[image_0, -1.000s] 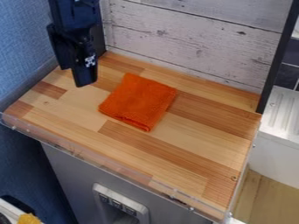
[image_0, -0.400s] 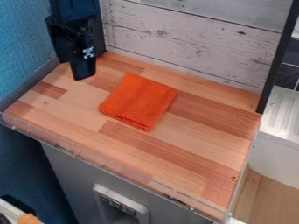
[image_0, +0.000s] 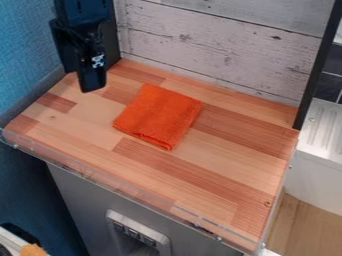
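Here's the black arm (image_0: 81, 9), coming in from the top edge at the upper left of the view! Below it hangs the black gripper (image_0: 89, 83), pointing down, leaning just a touch, lower end to the right, and there's a small black-and-white marker (image_0: 98, 61) on its front!

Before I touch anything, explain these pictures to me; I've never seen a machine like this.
The black machine is a robot arm, coming in from the upper left. Its end effector, the part made for grasping, hangs over the back left of the wooden counter. You are looking through a fixed camera aimed down at a slant. On the counter lies an orange cloth, folded fairly flat, with pale planks behind. I see nothing held: the cloth lies apart from the end effector.
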